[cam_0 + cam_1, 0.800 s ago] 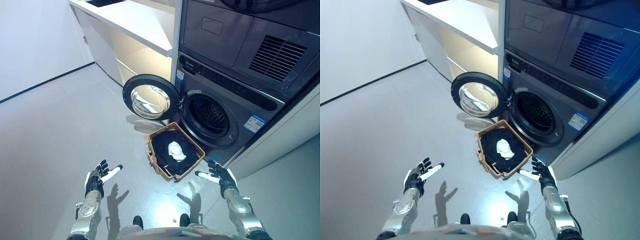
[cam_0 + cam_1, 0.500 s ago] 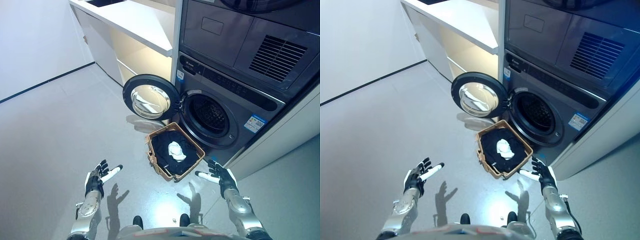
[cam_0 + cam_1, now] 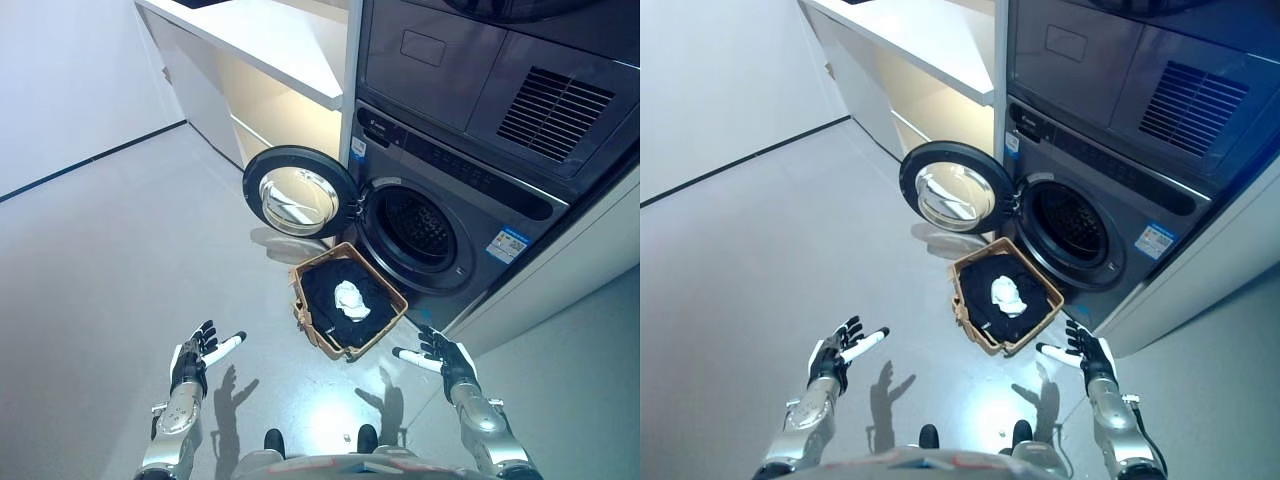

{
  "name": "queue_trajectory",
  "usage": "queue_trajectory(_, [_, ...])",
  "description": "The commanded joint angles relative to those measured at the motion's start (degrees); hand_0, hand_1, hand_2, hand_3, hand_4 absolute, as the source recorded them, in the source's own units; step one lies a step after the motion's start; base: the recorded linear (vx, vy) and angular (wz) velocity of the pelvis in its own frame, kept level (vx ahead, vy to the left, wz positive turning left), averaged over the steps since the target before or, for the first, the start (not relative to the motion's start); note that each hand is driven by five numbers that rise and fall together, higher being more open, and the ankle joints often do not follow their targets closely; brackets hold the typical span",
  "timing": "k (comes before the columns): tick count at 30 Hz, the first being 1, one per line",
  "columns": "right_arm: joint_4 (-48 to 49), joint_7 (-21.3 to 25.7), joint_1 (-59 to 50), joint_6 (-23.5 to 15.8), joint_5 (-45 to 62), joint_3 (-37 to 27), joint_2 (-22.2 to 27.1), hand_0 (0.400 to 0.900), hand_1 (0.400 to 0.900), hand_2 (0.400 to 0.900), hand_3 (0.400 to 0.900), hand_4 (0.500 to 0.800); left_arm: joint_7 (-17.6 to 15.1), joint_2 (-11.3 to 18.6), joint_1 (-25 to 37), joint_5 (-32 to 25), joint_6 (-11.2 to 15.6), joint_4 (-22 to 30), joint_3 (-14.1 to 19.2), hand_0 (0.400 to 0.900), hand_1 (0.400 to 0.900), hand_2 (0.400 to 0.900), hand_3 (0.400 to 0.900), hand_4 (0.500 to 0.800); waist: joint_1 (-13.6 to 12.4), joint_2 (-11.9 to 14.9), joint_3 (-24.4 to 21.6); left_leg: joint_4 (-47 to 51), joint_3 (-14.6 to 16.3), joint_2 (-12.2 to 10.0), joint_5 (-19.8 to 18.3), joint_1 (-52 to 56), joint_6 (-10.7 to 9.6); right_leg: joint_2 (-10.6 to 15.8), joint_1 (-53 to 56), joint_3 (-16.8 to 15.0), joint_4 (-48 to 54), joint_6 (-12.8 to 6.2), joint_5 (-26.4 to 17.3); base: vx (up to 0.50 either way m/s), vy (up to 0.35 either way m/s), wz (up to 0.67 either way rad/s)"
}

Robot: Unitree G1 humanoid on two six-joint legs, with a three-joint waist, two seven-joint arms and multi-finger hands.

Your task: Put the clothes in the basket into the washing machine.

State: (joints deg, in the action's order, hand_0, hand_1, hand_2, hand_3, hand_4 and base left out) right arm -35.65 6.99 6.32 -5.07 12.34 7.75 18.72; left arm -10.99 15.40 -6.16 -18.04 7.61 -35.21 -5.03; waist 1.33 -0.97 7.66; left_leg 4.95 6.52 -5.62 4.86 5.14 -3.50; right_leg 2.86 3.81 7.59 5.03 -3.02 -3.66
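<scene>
Since a moment ago my right robot hand [image 3: 447, 358] has eased slightly lower, fingers spread and empty, just right of the basket [image 3: 392, 325]; the left robot hand [image 3: 195, 352] hangs open well left of it, so no grasp has begun. The clothes [image 3: 348, 299] sit in the basket on the grey floor [image 3: 110, 250], below the washing machine [image 3: 450, 215] with its door [image 3: 297, 192] open, beside a white counter [image 3: 270, 45]
</scene>
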Motion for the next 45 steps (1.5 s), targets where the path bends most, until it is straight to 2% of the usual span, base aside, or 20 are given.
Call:
queue_trajectory(1, [5.31,0.28,-3.76,-4.42,1.42,-0.23,1.63,0.9,0.9,0.9,0.9,0.8,-0.67,3.82,6.21,0.53,3.29,0.19,-0.13,0.9,0.9,0.9,0.9,0.8,0.11,3.47,1.29,-4.36,-0.97,-3.89,-4.15,0.08,-1.48,-0.53,-1.84,0.83,-6.31,0.41,4.47,0.06,-0.255,0.05])
queue_trajectory(6, [5.18,0.36,-3.67,-4.84,1.97,-0.15,2.64,0.9,0.9,0.9,0.9,0.8,-0.52,3.48,6.07,-0.36,3.0,0.09,-0.12,0.9,0.9,0.9,0.9,0.8,-0.32,3.82,2.14,-11.88,-3.21,-5.12,-5.04,-2.52,-1.59,-2.75,-0.7,-0.4,-6.36,2.17,5.92,0.09,-0.227,0.04])
queue_trajectory(8, [5.67,0.32,-2.71,-5.05,2.43,-0.87,3.04,0.9,0.9,0.9,0.9,0.8,-0.3,3.26,6.37,-0.64,2.84,0.26,-0.41,0.9,0.9,0.9,0.9,0.8,-0.05,3.67,3.42,-21.75,-3.6,-5.16,-3.24,-6.95,-1.56,-3.02,-0.15,0.06,-7.58,3.39,6.83,0.07,-0.173,0.32])
queue_trajectory(11, [6.0,0.03,-1.78,-4.77,2.62,-1.24,3.44,0.9,0.9,0.9,0.9,0.8,-0.05,3.04,6.47,-1.33,3.21,0.9,-0.81,0.9,0.9,0.9,0.9,0.8,-0.41,3.4,5.55,-30.54,-7.31,-2.71,0.81,-12.66,-0.96,-3.13,1.13,0.44,-8.91,4.66,8.1,0.07,-0.093,0.24])
queue_trajectory(13, [5.88,0.25,-2.04,-4.56,2.65,-1.5,3.5,0.9,0.9,0.9,0.9,0.8,-0.11,2.96,6.72,-1.7,3.22,0.83,-0.99,0.9,0.9,0.9,0.9,0.8,-0.43,3.56,6.12,-29.37,-8.51,-1.14,1.69,-17.32,-0.73,-2.6,1.28,1.05,-9.52,4.69,8.94,0.09,-0.041,0.13])
queue_trajectory(16, [5.29,0.63,-3.0,-4.62,2.3,-0.76,3.34,0.9,0.9,0.9,0.9,0.8,-0.61,3.06,6.22,-1.79,3.16,0.25,-0.75,0.9,0.9,0.9,0.9,0.8,-1.24,3.49,6.82,-20.53,-9.97,-0.44,4.09,-20.65,-0.94,-2.64,1.76,0.52,-10.18,4.12,9.94,0.19,-0.004,-0.22])
queue_trajectory(17, [5.13,0.69,-3.23,-4.7,2.14,-0.31,3.2,0.9,0.9,0.9,0.9,0.8,-0.88,2.98,6.01,-1.88,3.19,-0.27,-0.62,0.9,0.9,0.9,0.9,0.8,-1.5,3.17,6.84,-16.07,-10.82,-0.78,6.38,-21.24,-1.4,-2.93,2.22,0.1,-10.42,3.92,10.42,0.26,0.037,-0.39])
queue_trajectory(19, [4.91,0.72,-3.71,-4.73,1.76,0.41,3.07,0.9,0.9,0.9,0.9,0.8,-1.1,2.92,5.57,-2.01,3.26,-0.64,-0.21,0.9,0.9,0.9,0.9,0.8,-2.02,2.74,6.73,-8.47,-11.0,-1.91,8.2,-21.54,-1.71,-3.27,3.45,-0.89,-10.8,3.44,11.75,0.33,0.058,-0.44])
queue_trajectory(23, [4.94,0.23,-4.29,-4.11,0.07,1.67,3.07,0.9,0.9,0.9,0.9,0.8,-1.41,2.58,3.8,-2.48,3.43,-0.54,1.56,0.9,0.9,0.9,0.9,0.8,-3.19,1.42,5.08,-0.22,-8.23,-3.81,9.99,-20.15,-2.94,-3.61,7.5,-4.12,-10.75,2.37,15.02,0.45,0.157,-0.6])
queue_trajectory(24, [4.96,0.04,-4.64,-3.75,-0.46,1.85,3.15,0.9,0.9,0.9,0.9,0.8,-1.58,2.7,3.28,-2.47,3.53,-0.04,2.05,0.9,0.9,0.9,0.9,0.8,-3.52,0.89,4.11,0.05,-6.51,-4.36,10.4,-20.66,-3.46,-2.94,9.55,-5.06,-10.74,1.79,16.25,0.65,0.333,-0.72])
queue_trajectory(26, [5.57,-0.23,-4.94,-3.35,-0.79,1.91,3.07,0.9,0.9,0.9,0.9,0.8,-1.55,3.18,2.87,-2.47,3.68,1.13,2.42,0.9,0.9,0.9,0.9,0.8,-4.23,0.85,3.17,0.05,-5.38,-4.27,11.21,-20.69,-3.51,-1.48,11.14,-6.25,-10.57,0.91,17.25,0.59,0.341,-0.68])
queue_trajectory(28, [6.18,-0.3,-5.27,-3.25,-1.2,2.41,2.54,0.9,0.9,0.9,0.9,0.8,-2.0,3.79,2.6,-2.65,3.9,2.8,2.62,0.9,0.9,0.9,0.9,0.8,-5.14,1.4,2.21,-0.9,-6.13,-3.16,11.41,-20.8,-2.35,0.66,11.65,-6.83,-11.01,-0.16,17.55,0.39,0.266,-0.42])
queue_trajectory(29, [6.19,-0.3,-5.26,-3.24,-1.21,2.41,2.51,0.9,0.9,0.9,0.9,0.8,-2.0,3.81,2.59,-2.65,3.89,2.82,2.63,0.9,0.9,0.9,0.9,0.8,-5.14,1.5,2.18,-0.93,-6.09,-3.06,11.38,-20.81,-2.32,0.76,11.65,-6.81,-11.01,-0.19,17.59,0.36,0.284,-0.15])
queue_trajectory(30, [6.17,-0.02,-5.9,-3.52,-1.08,2.25,1.98,0.9,0.9,0.9,0.9,0.8,-2.34,4.16,3.09,-2.38,3.92,2.87,2.41,0.9,0.9,0.9,0.9,0.8,-5.3,2.15,1.54,-2.23,-5.93,-1.78,11.79,-22.09,-2.36,2.61,11.58,-6.81,-11.94,-1.6,15.81,0.53,0.442,-0.25])
queue_trajectory(31, [6.26,-0.11,-6.19,-3.08,-1.3,2.07,1.33,0.9,0.9,0.9,0.9,0.8,-2.38,4.94,3.63,-2.05,3.98,3.62,1.93,0.9,0.9,0.9,0.9,0.8,-5.61,3.36,1.18,-6.85,-4.36,0.68,9.4,-23.42,-0.77,6.03,9.52,-7.97,-15.51,-3.76,8.22,0.68,0.557,-0.23])
queue_trajectory(34, [7.37,-0.83,-6.71,-2.92,-1.0,2.94,0.36,0.9,0.9,0.9,0.9,0.8,-2.33,6.24,3.49,-1.88,4.06,4.4,2.25,0.9,0.9,0.9,0.9,0.8,-5.19,4.0,0.75,-7.87,-2.49,3.07,5.38,-21.63,2.66,8.35,4.46,-8.84,-24.14,-4.35,-4.63,0.49,0.424,-0.24])
queue_trajectory(36, [8.34,-1.12,-6.64,-2.91,-1.46,3.14,0.62,0.9,0.9,0.9,0.9,0.8,-1.88,6.69,3.42,-1.84,3.98,5.87,2.18,0.9,0.9,0.9,0.9,0.8,-5.11,3.68,1.15,-8.01,-2.53,5.1,2.56,-19.66,5.09,9.49,1.9,-7.82,-30.69,-4.27,-10.45,0.37,0.388,0.02])
queue_trajectory(39, [7.15,-0.92,-7.28,-2.63,-2.1,3.48,-0.3,0.9,0.9,0.9,0.9,0.8,-1.9,6.82,4.71,-0.78,3.56,4.02,2.23,0.9,0.9,0.9,0.9,0.8,-4.48,2.39,2.1,-8.3,-2.0,7.48,-1.12,-15.41,7.6,12.25,-1.69,-3.66,-36.72,-3.17,-12.69,0.31,0.382,-0.01])
queue_trajectory(42, [7.28,-1.35,-7.06,-2.54,-2.0,3.31,-0.22,0.9,0.9,0.9,0.9,0.8,-1.62,6.81,5.06,-0.92,3.66,3.61,2.62,0.9,0.9,0.9,0.9,0.8,-3.72,1.41,2.83,-7.79,-2.02,7.65,-2.54,-12.29,7.93,11.9,-4.88,-3.14,-36.26,-3.03,-9.94,0.22,0.179,0.04])
queue_trajectory(45, [6.83,-1.39,-6.26,-2.41,-1.54,1.98,0.0,0.9,0.9,0.9,0.9,0.8,-1.15,6.69,5.5,-0.64,3.66,2.59,2.44,0.9,0.9,0.9,0.9,0.8,-2.44,0.35,3.51,-7.76,-3.22,7.82,-4.7,-8.52,7.91,11.45,-7.48,-0.93,-29.22,-3.03,-3.68,0.26,0.083,0.22])
